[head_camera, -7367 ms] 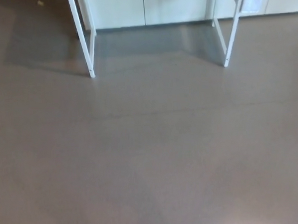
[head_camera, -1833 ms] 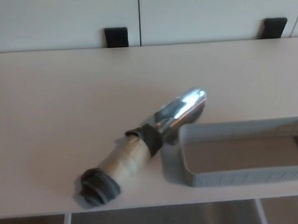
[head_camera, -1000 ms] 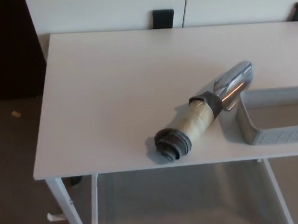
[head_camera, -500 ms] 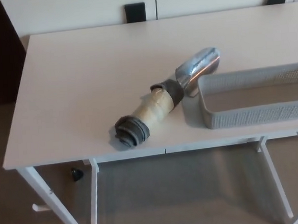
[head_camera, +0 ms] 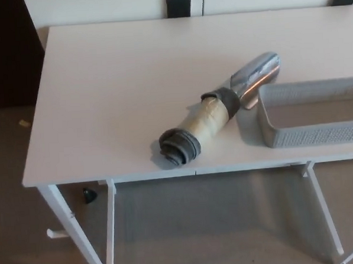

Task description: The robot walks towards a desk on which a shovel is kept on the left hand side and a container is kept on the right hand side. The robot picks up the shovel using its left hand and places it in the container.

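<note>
Container [head_camera: 313,134] of grey perforated mesh sits at the right of the desk [head_camera: 121,93], near its front edge, running out of the picture on the right; what I can see of its inside holds nothing, only a bare pale floor between low walls with a rounded near-left corner. Shovel [head_camera: 220,112] lies flat on the desk just left of the container, set on a slant; its shiny metal scoop points up and right and sits against the container's far-left corner, though I cannot tell whether the two touch; its thick handle is wrapped in tan tape with a dark band at the scoop end, and it ends toward me in a dark, ribbed round cap close to the desk's front edge. Neither my left hand nor my right hand shows, so I cannot say how their fingers stand. The desk top is smooth and white, on thin white metal legs [head_camera: 69,223]; two black brackets [head_camera: 178,6] stand at its far edge against pale cabinet fronts; the floor [head_camera: 217,230] beneath is plain grey-brown.
</note>
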{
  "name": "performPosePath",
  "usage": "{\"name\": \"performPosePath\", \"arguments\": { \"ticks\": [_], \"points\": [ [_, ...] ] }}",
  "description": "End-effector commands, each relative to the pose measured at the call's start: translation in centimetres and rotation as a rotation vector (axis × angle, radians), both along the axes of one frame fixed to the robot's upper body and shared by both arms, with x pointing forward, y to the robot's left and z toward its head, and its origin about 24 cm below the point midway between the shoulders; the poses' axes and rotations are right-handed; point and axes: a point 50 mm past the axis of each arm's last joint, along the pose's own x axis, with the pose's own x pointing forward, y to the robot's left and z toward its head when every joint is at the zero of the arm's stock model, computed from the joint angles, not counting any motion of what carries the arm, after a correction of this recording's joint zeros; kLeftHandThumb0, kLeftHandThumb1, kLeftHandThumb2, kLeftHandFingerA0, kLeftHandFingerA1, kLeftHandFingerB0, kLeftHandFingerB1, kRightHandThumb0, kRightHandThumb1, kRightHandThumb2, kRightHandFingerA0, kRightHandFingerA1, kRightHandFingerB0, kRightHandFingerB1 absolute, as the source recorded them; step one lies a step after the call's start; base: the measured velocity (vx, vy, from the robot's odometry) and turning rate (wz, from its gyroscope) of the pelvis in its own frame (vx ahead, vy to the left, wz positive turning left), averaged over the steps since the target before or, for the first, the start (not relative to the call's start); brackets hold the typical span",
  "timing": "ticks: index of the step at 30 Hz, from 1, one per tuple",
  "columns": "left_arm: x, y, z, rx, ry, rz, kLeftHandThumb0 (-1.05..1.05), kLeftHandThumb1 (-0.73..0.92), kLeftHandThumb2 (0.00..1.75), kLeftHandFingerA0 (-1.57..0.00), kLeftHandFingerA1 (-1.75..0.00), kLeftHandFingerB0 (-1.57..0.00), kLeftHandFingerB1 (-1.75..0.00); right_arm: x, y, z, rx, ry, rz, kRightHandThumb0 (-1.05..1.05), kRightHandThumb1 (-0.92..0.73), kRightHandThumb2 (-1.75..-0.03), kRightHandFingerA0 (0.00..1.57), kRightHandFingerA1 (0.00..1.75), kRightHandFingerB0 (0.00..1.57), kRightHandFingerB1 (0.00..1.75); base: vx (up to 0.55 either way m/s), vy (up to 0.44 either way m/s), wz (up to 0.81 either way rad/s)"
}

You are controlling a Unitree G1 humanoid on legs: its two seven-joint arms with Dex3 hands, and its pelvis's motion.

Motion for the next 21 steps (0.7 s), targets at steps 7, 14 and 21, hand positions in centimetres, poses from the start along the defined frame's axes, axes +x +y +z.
{"name": "performPosePath", "arguments": {
  "ticks": [7, 14, 21],
  "points": [
    [0.18, 0.51, 0.17, 0.005, -0.016, 0.039, -0.37, 0.66, 0.6, -0.57, -0.41, -0.4, -0.35, -0.01, -0.36, 0.1, -0.007, -0.002, 0.003, -0.36, -0.6, -0.57, 0.62, 0.48, 0.46, 0.4, -0.05, -0.309, 0.18],
    [0.04, 0.5, 0.26, 0.012, -0.026, 0.038, -0.4, 0.65, 0.59, -0.58, -0.42, -0.41, -0.36, 0.01, -0.31, 0.19, -0.014, -0.004, 0.02, -0.35, -0.6, -0.57, 0.61, 0.48, 0.45, 0.4, -0.01, -0.065, -0.01],
    [0.23, 0.72, 0.37, 0.018, -0.026, 0.036, -0.4, 0.65, 0.6, -0.56, -0.41, -0.4, -0.35, 0.17, -0.14, 0.3, -0.023, -0.013, 0.043, -0.35, -0.61, -0.57, 0.61, 0.48, 0.46, 0.41, -0.01, 0.246, -0.03]
  ]
}}
